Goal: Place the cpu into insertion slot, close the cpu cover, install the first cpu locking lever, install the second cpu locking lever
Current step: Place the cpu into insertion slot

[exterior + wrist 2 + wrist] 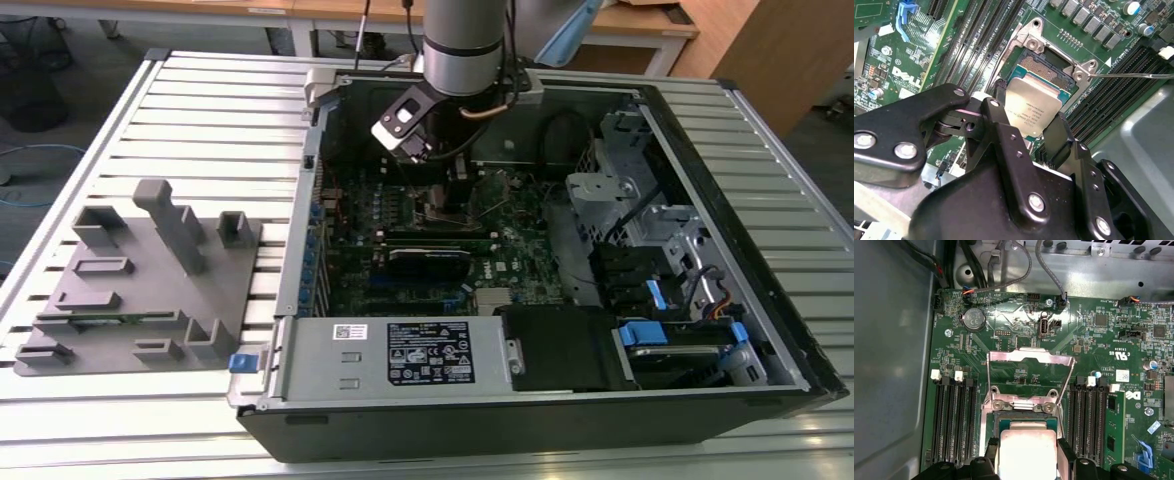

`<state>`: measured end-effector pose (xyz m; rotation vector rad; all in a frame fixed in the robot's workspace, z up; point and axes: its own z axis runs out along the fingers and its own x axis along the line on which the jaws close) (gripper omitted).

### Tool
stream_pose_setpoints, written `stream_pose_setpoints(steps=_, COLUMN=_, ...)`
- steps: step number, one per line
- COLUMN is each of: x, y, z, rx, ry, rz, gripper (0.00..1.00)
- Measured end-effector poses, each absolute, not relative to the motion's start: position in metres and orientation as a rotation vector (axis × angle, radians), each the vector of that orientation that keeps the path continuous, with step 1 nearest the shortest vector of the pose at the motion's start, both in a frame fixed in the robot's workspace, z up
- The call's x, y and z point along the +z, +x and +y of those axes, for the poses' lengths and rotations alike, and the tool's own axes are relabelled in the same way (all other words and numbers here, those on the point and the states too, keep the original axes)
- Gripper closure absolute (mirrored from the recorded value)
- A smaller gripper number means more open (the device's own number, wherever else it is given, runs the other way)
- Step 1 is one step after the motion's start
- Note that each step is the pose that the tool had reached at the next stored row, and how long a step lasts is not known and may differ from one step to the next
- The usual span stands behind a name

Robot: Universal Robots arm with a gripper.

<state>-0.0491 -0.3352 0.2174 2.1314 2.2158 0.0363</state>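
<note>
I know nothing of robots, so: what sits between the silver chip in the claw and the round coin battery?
The cpu cover, swung open, is between the cpu and the battery, in the first wrist view.

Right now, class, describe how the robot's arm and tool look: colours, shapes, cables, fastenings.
The arm is a smooth silver-grey cylinder with a darker band around it, and a thin dark cable runs down beside it. The tool is matte black, built from flat, rounded link plates joined by silver round-headed screws.
</note>
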Motion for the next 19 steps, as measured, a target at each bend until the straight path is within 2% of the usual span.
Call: stream_pose_setpoints(steps=19, x=0.207, y=-0.049, z=-0.334, rx=0.036, ry=2.132, rz=2.215, gripper=0.46)
